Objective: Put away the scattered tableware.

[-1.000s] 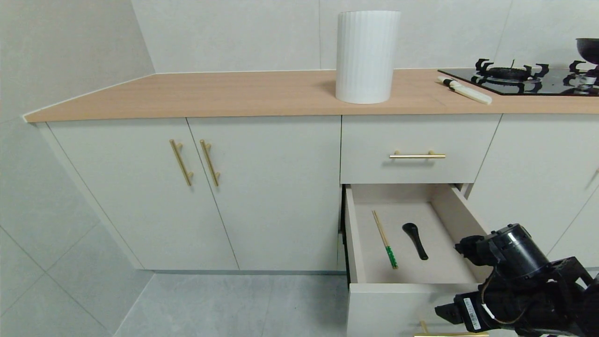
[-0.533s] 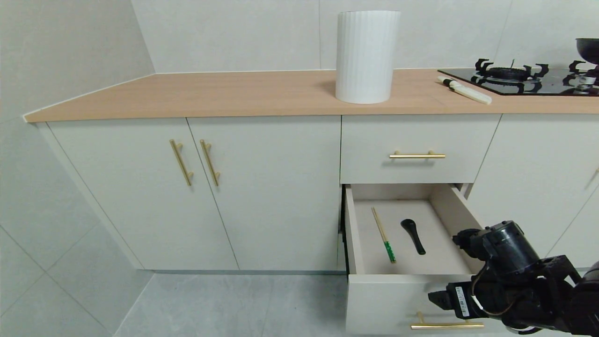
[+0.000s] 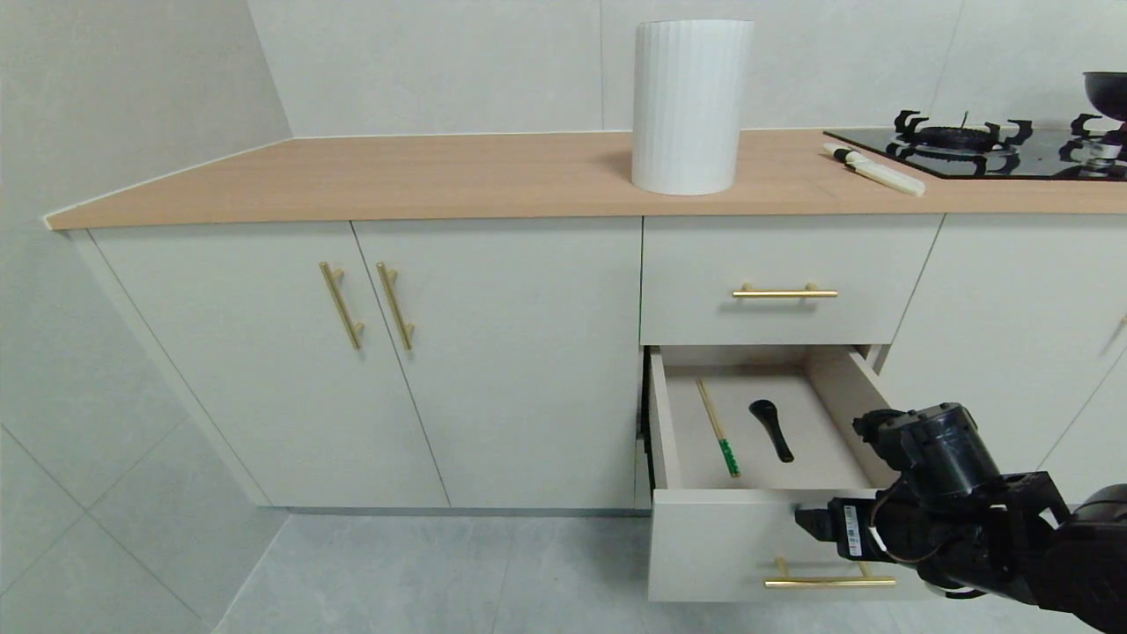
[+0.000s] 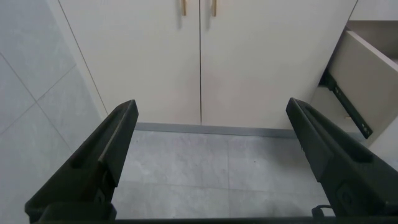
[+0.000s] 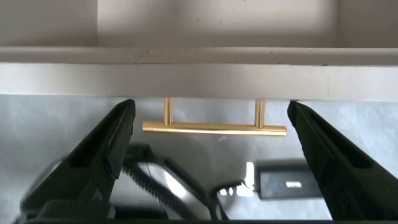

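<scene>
A pair of wooden chopsticks with green ends point(image 3: 718, 427) and a black spoon point(image 3: 772, 430) lie side by side inside the lower drawer point(image 3: 731, 546), which stands partly pulled out. My right gripper point(image 3: 814, 528) is at the drawer's front panel, just above its gold handle point(image 3: 828, 580). In the right wrist view the gripper point(image 5: 210, 109) is open, the handle point(image 5: 214, 129) lies between its fingers farther off, and the drawer's front edge point(image 5: 199, 71) runs across close by. My left gripper point(image 4: 211, 109) is open with nothing in it, facing the cabinet doors and the floor.
On the wooden countertop stand a white ribbed cylinder point(image 3: 691, 106) and a cream-handled knife point(image 3: 874, 169), beside a gas stove point(image 3: 986, 145). The upper drawer point(image 3: 784, 282) is closed. Double cabinet doors point(image 3: 370, 370) are left of the drawers. The open drawer's side point(image 4: 367, 81) juts out over grey floor tiles.
The lower drawer has slid inward toward the cabinet, and my right gripper has moved in with its front panel. The chopsticks and spoon rode along inside.
</scene>
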{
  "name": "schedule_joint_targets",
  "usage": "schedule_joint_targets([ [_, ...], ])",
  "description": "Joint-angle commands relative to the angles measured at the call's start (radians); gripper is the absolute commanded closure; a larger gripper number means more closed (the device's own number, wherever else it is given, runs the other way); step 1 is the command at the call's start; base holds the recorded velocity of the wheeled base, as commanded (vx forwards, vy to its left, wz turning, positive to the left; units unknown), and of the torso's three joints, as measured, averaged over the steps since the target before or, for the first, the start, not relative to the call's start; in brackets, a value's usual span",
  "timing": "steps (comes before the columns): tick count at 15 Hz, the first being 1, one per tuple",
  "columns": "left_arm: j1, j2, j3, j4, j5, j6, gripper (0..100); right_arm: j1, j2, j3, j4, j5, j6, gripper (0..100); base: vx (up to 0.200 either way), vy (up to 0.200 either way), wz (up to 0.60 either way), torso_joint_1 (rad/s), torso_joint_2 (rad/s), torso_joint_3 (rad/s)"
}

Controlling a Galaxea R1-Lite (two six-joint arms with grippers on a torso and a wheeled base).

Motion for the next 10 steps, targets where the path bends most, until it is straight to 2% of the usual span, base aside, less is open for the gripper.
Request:
schedule_joint_targets([
  [1, 0.000, 0.000, 0.000, 0.000, 0.000, -0.001, 0, -0.009, 0.026, 0.001, -0.009, -0.011, 0.001, 0, 0.000, 0.000, 0.00, 0.000, 0.00, 0.000],
  [10, 0.000, 0.000, 0.000, 0.000, 0.000, -0.001, 0, -0.020, 0.092, 0.012, -0.169, -0.047, 0.024, 0, 0.000, 0.000, 0.00, 0.000, 0.00, 0.000],
])
